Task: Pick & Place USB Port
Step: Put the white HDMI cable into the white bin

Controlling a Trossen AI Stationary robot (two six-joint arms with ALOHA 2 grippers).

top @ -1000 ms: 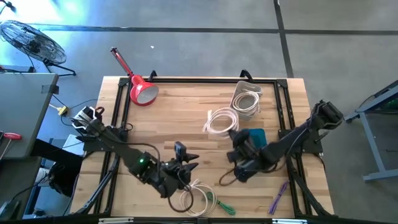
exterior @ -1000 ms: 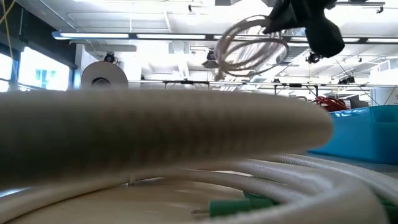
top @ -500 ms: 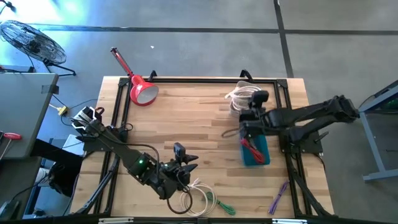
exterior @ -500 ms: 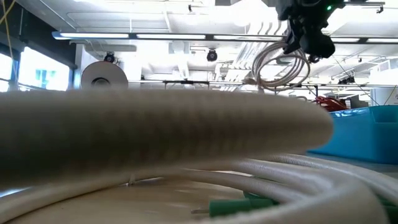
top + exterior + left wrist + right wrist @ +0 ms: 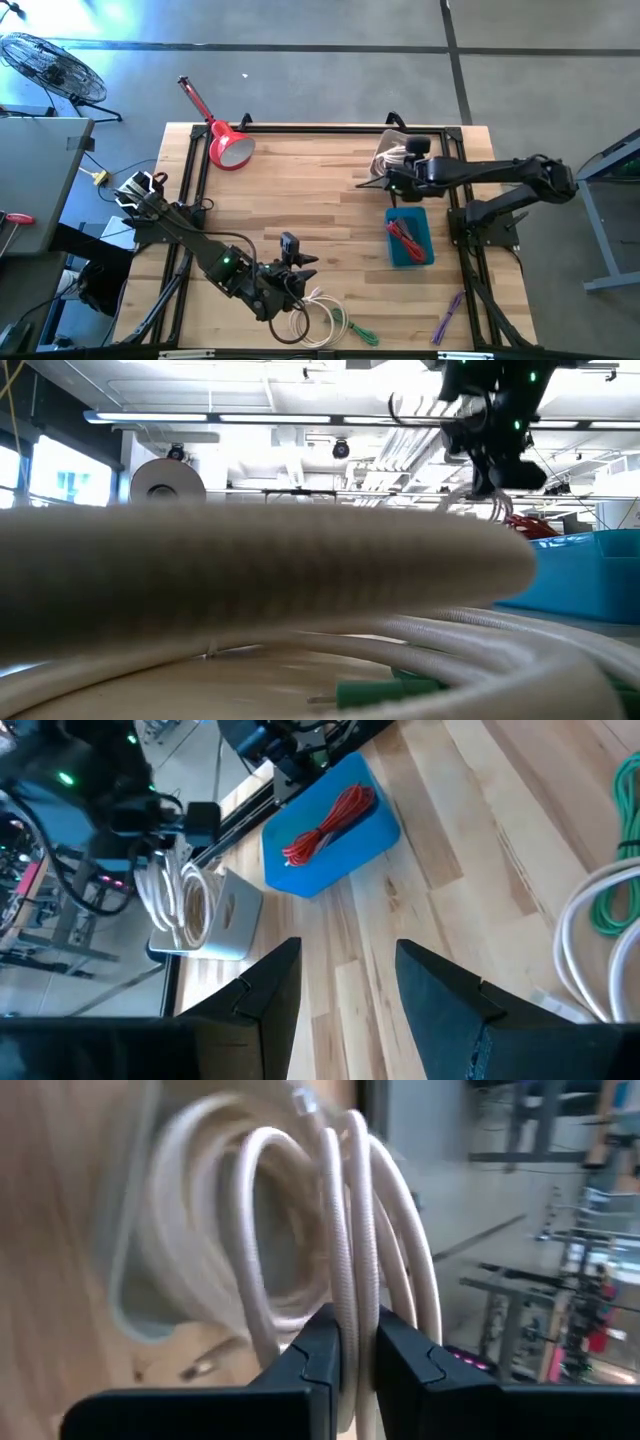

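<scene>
the wooden table (image 5: 300, 190) serves as the landmark. off its far left corner a red dustpan (image 5: 228, 147) lies with its handle pointing out over the floor. at the table's near edge, left of centre, the left gripper (image 5: 298, 268) hangs well above the wood with its fingers (image 5: 262, 990) spread apart and nothing between them. just beside it, at the near edge, lies a loose pile of white cable (image 5: 312, 318) with a green cable (image 5: 350, 328) tangled in; in the low view this white cable (image 5: 260, 560) fills the foreground.

right of the table's centre sits a blue tray (image 5: 412, 245) with a red cable (image 5: 404, 233) coiled in it; the left wrist view shows the same blue tray (image 5: 340, 845) and red cable (image 5: 328, 823) inside. farther back, near the table's far right corner, stands a clear container (image 5: 394, 152) already holding coiled white cord. the right gripper (image 5: 397, 172) hangs over this container, its fingers (image 5: 318, 1350) pinched together on a coiled white usb cable (image 5: 345, 1220), whose loops hang at the container's mouth. the left wrist view shows that cable (image 5: 178, 898) against the container (image 5: 222, 918). near the table's near right corner a purple cable (image 5: 446, 316) lies on the wood.
</scene>
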